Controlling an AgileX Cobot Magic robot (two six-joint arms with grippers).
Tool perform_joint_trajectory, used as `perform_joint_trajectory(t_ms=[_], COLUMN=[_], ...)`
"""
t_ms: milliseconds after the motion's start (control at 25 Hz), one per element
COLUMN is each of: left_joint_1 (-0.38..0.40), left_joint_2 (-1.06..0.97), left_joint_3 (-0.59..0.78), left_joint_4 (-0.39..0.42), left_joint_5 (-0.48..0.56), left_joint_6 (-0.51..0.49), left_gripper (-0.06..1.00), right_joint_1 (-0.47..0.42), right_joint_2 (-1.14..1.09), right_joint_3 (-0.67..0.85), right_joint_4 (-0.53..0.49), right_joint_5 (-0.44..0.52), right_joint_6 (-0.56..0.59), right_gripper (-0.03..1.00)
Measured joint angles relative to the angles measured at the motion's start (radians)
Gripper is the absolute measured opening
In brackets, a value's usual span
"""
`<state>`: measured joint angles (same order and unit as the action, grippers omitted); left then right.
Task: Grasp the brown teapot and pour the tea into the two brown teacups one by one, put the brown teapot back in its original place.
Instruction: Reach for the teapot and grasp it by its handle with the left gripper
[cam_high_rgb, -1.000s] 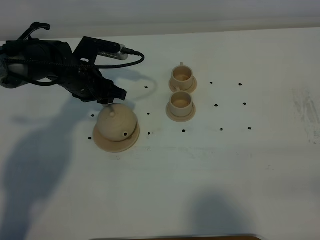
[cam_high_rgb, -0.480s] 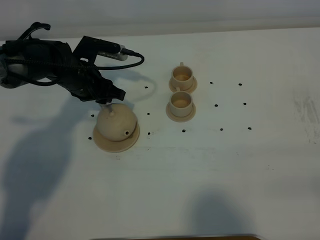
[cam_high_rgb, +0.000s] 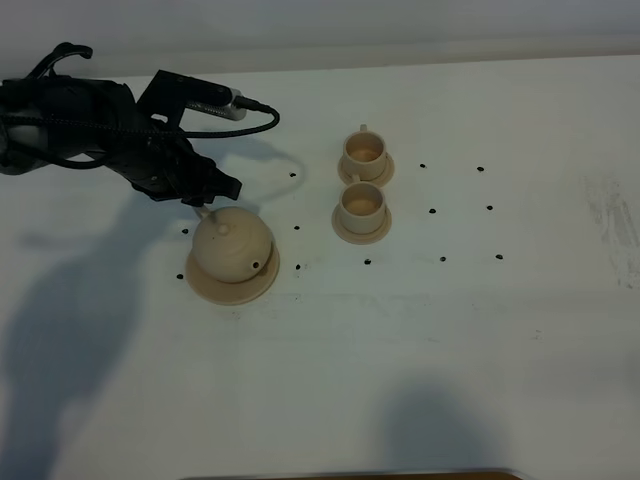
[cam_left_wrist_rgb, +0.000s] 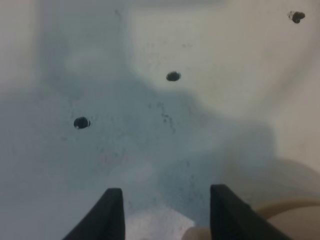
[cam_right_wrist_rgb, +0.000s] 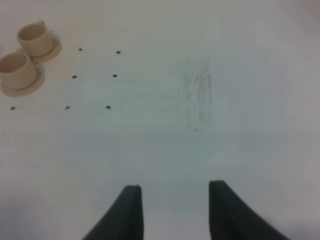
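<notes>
White tabletop (cam_high_rgb: 450, 330) showed inside my half-spread, empty left gripper (cam_left_wrist_rgb: 167, 190); I judged it must straddle the brown teapot (cam_high_rgb: 232, 248) handle squarely.

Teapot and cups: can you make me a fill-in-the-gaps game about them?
Count the cups: there are ___.
In the high view the teapot stands to the ___ of the cups.
The left gripper beside the teapot is coloured ___.
Missing words: two, left, black.
</notes>
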<state>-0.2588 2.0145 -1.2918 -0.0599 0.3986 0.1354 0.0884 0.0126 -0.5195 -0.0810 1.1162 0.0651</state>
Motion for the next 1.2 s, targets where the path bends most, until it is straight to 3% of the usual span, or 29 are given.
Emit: perform_joint_trajectory(t_ms=[320,1200], left_joint_1=[0.0,0.021], left_joint_2=[-0.01,-0.05], left_joint_3=[0.0,0.0], left_joint_4=[0.0,0.026], left_joint_5=[0.062,0.064], left_joint_6=[0.0,-0.002], left_gripper=[0.46,0.46], right_joint_1=[0.0,0.0], right_joint_2=[0.0,0.0], right_joint_3=[0.0,0.0], right_joint_4=[0.0,0.0], right_joint_5=[0.0,0.0], right_joint_6=[0.0,0.0], right_gripper=[0.31,0.31])
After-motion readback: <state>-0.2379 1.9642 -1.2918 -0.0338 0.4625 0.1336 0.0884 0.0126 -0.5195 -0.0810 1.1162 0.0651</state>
